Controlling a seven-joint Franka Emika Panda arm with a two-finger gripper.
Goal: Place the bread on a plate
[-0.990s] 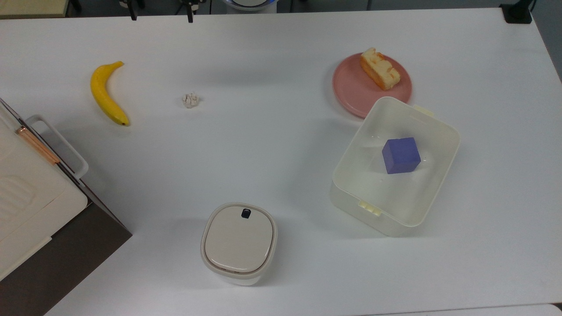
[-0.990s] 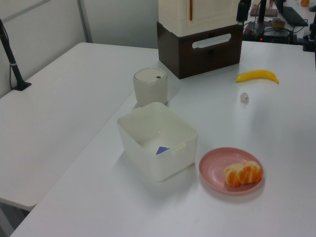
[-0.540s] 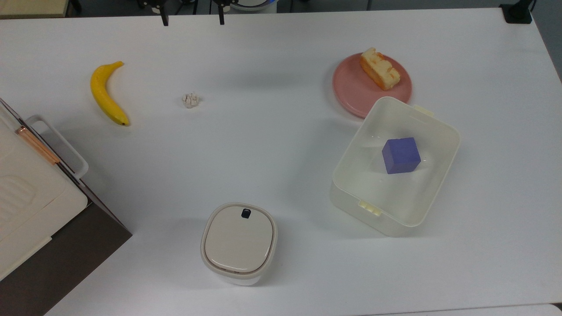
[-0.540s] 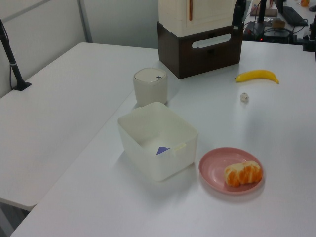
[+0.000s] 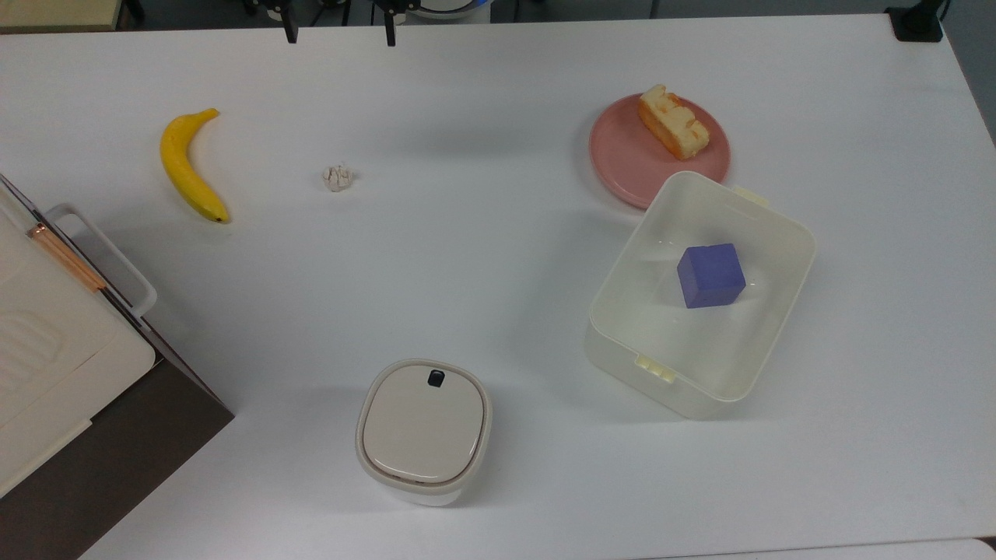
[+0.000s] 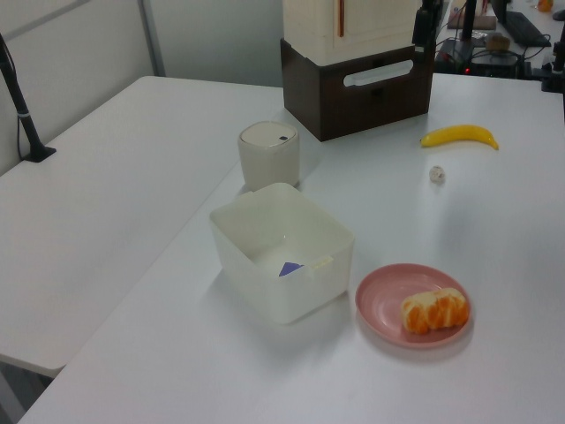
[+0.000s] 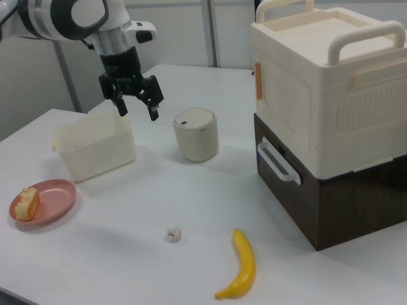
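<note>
One bread [image 5: 674,123] lies on the far side of the plate [image 5: 622,159] in the top view, so placement appears complete; the gripper [image 7: 135,101] hangs empty with fingers spread, well apart, needing only to retreat.

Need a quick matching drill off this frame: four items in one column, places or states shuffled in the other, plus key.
Items:
1. bread
2. purple cube
3. banana
4. gripper

Places or states:
A. inside the open cream tub
B. open, raised above the table, holding nothing
C. lying on the pink plate
D. on the bare table near the brown box

Pairs: 1-C, 2-A, 3-D, 4-B
</note>
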